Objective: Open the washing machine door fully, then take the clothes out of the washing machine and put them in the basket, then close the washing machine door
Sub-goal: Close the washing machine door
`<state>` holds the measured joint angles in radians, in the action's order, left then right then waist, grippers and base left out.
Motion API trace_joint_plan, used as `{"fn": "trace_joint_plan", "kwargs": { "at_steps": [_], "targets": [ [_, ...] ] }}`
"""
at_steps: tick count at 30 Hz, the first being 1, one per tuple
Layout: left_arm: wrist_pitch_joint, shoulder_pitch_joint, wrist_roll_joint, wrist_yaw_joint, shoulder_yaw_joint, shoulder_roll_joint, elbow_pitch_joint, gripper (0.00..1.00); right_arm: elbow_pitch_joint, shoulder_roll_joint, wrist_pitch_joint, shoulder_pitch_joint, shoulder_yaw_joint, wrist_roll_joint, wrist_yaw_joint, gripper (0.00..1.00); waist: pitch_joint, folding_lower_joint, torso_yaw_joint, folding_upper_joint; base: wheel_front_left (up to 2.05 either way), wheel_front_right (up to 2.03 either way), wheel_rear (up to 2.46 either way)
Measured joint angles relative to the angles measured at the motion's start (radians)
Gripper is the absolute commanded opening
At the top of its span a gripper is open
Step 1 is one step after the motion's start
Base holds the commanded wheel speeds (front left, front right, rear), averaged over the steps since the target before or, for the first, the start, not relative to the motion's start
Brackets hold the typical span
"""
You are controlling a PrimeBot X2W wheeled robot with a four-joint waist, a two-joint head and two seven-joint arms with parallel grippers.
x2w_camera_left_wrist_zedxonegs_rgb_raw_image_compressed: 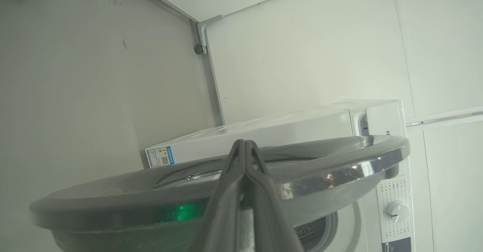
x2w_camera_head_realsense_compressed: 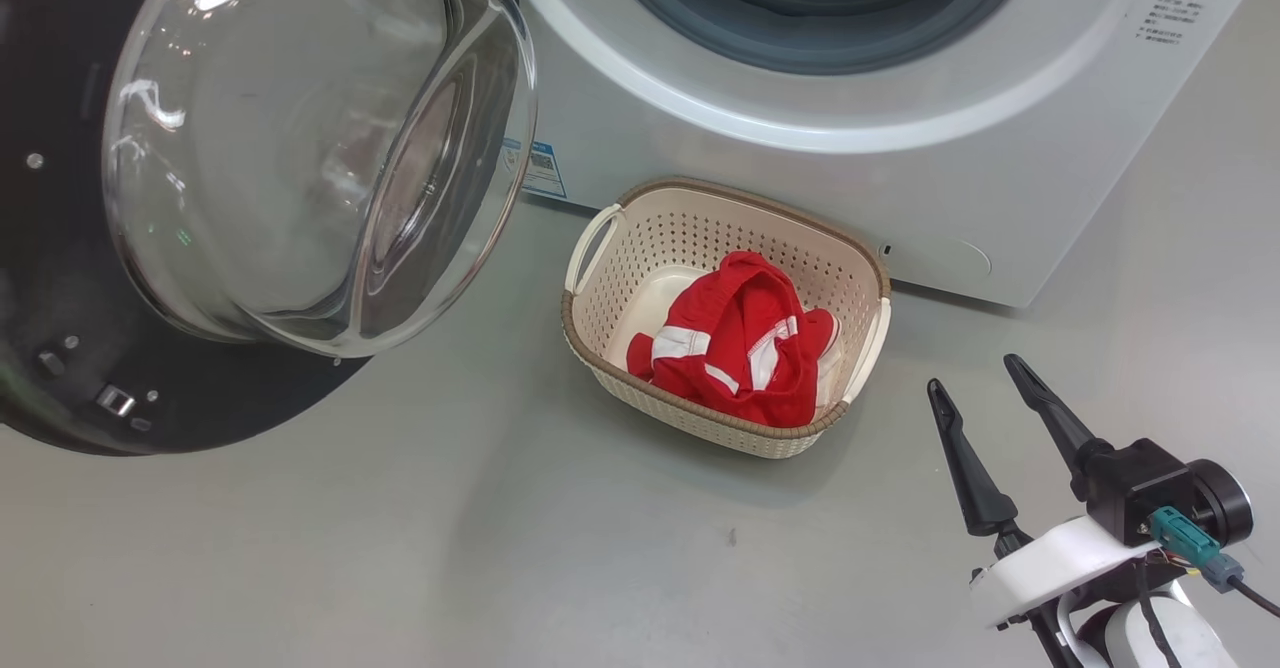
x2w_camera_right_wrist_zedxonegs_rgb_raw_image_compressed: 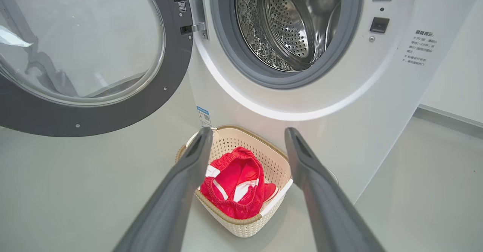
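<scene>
The washing machine (x2w_camera_head_realsense_compressed: 900, 178) stands with its front toward the robot, and the steel drum (x2w_camera_right_wrist_zedxonegs_rgb_raw_image_compressed: 286, 25) opens this way inside the grey seal (x2w_camera_right_wrist_zedxonegs_rgb_raw_image_compressed: 226, 52). The washing machine door (x2w_camera_head_realsense_compressed: 90, 388) is swung wide on its hinge (x2w_camera_right_wrist_zedxonegs_rgb_raw_image_compressed: 190, 12) at the opening's left edge. Its inner face is turned outward, so the clear glass bowl (x2w_camera_head_realsense_compressed: 300, 148) bulges toward the right in the head view.

The basket (x2w_camera_head_realsense_compressed: 690, 233) sits on the grey floor (x2w_camera_head_realsense_compressed: 400, 548) just before the machine's front, below the drum opening. Its long axis runs from one white handle (x2w_camera_head_realsense_compressed: 590, 248) to the other, roughly along the machine's front and slanting a little toward the lower right of the head view. The clothes (x2w_camera_head_realsense_compressed: 740, 348) lie bunched inside it, heaped toward the right-hand end, with white stripes showing among the red folds.

The right gripper (x2w_camera_head_realsense_compressed: 972, 373) hangs over the floor to the right of the basket. Its fingers are spread wide and point up toward the machine, and in its own wrist view they frame the basket.

The left gripper (x2w_camera_left_wrist_zedxonegs_rgb_raw_image_compressed: 244, 143) has its fingers pressed together, tips reaching over the door's chromed outer rim (x2w_camera_left_wrist_zedxonegs_rgb_raw_image_compressed: 339, 172). They seem to rest against that rim, but the angle is too poor to tell.
</scene>
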<state>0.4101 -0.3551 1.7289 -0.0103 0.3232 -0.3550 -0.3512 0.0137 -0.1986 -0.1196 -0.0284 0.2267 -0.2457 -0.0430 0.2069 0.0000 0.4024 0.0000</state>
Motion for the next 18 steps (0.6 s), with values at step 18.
{"fn": "trace_joint_plan", "kwargs": {
  "at_steps": [18],
  "targets": [
    [0.200,0.040,0.102,0.083,-0.029,0.004,0.035,0.00,0.002,0.012,0.000,0.001,0.010,-0.007,0.000,1.00,-0.009,0.0000,-0.012,0.0000,0.00,0.00,0.00]
  ]
}}
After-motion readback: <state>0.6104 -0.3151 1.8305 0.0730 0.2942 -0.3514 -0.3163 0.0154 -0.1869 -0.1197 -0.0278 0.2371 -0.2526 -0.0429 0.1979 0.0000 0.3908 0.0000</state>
